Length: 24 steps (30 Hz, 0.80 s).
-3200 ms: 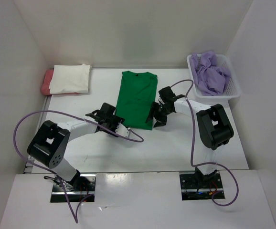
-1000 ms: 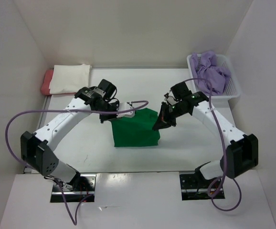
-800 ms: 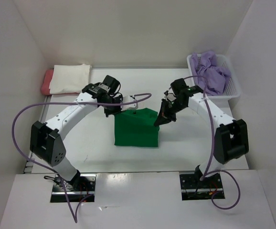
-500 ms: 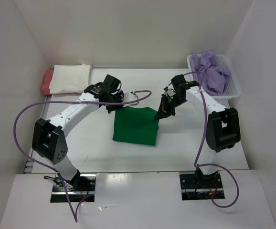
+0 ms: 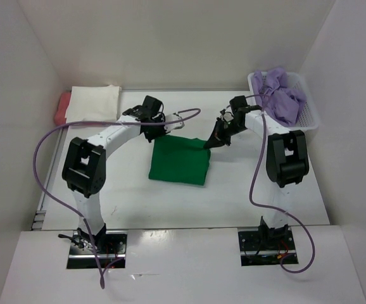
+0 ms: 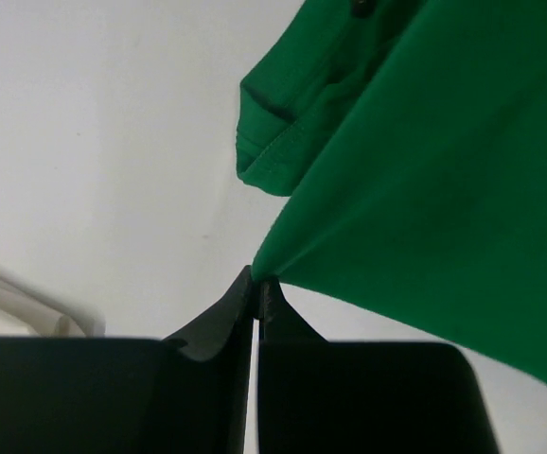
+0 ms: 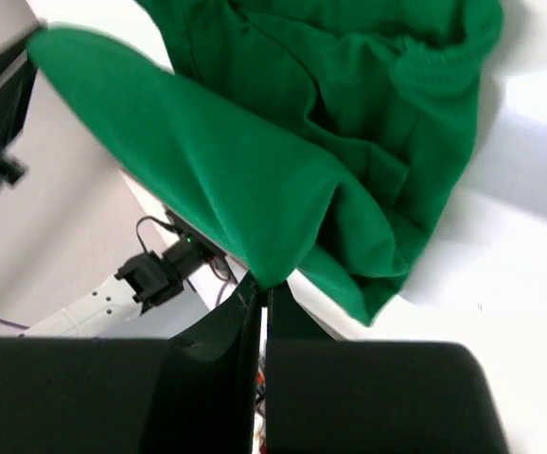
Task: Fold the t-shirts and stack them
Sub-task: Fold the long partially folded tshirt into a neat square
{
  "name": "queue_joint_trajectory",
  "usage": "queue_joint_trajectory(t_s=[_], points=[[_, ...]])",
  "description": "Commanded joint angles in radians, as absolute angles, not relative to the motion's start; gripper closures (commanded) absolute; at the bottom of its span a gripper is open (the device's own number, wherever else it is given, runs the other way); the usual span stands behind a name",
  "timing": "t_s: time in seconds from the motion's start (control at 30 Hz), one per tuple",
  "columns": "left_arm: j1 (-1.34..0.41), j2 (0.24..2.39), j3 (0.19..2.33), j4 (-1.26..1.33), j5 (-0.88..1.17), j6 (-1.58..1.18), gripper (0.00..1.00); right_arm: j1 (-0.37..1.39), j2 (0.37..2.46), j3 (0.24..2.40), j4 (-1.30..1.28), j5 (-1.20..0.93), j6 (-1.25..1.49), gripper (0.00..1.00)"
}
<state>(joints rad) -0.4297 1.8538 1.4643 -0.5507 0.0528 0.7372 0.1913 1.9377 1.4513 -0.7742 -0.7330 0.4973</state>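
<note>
Step judged: half-fold of bright green cloth t-shirt (image 5: 178, 161), lying centre frame on white table (image 5: 107, 190). Far corners pinched, one each, by clenched left hand (image 5: 158, 133) and clenched right hand (image 5: 210, 143). Arms stretched forward, hands angled down. Next, judged: corners to be lowered level, released; shirt added to cream-white folded t-shirt (image 5: 93, 103), upper left.

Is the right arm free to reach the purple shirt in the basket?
Probably not yet: the right gripper is shut on a corner of the green shirt. The basket holding the purple shirt stands close by with nothing between, so once it lets go, likely yes.
</note>
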Motion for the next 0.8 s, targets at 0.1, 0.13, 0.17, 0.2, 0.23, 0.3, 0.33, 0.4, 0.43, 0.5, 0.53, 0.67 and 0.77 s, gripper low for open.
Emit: queue_joint_trajectory(t_s=[0.1, 0.13, 0.17, 0.2, 0.23, 0.3, 0.33, 0.4, 0.43, 0.5, 0.53, 0.67, 0.77], points=[[-0.388, 1.939, 1.578, -0.54, 0.063, 0.69, 1.0, 0.143, 1.979, 1.502, -0.634, -0.718, 0.561, 0.9], [-0.388, 1.957, 1.578, -0.54, 0.063, 0.681, 1.0, 0.143, 1.994, 1.502, -0.618, -0.727, 0.571, 0.88], [-0.388, 1.968, 1.594, -0.54, 0.063, 0.681, 0.98, 0.143, 2.015, 1.531, -0.606, -0.727, 0.581, 0.85], [-0.388, 1.977, 1.594, -0.531, 0.063, 0.667, 0.94, 0.134, 2.029, 1.548, -0.597, -0.727, 0.581, 0.74], [-0.388, 1.991, 1.603, -0.52, 0.048, 0.658, 0.92, 0.133, 2.04, 1.59, -0.583, -0.707, 0.581, 0.7], [-0.388, 2.006, 1.614, -0.497, 0.029, 0.622, 0.86, 0.133, 2.049, 1.627, -0.562, -0.654, 0.581, 0.59], [-0.388, 2.025, 1.626, -0.497, 0.029, 0.609, 0.78, 0.133, 2.049, 1.655, -0.552, -0.623, 0.581, 0.58], [-0.388, 2.043, 1.669, -0.497, 0.002, 0.56, 0.68, 0.133, 2.025, 1.664, -0.54, -0.54, 0.568, 0.58], [-0.379, 2.052, 1.683, -0.497, -0.008, 0.545, 0.67, 0.133, 2.007, 1.673, -0.531, -0.522, 0.568, 0.58], [-0.37, 2.068, 1.728, -0.497, -0.017, 0.511, 0.61, 0.161, 1.93, 1.646, -0.511, -0.488, 0.532, 0.64], [-0.359, 2.068, 1.738, -0.497, -0.017, 0.499, 0.56, 0.179, 1.904, 1.613, -0.511, -0.467, 0.532, 0.73], [-0.35, 2.068, 1.764, -0.515, 0.012, 0.474, 0.48, 0.293, 1.852, 1.56, -0.54, -0.362, 0.509, 0.94], [-0.35, 2.017, 1.749, -0.555, 0.145, 0.483, 0.48, 0.33, 1.899, 1.56, -0.566, -0.337, 0.557, 1.0]])
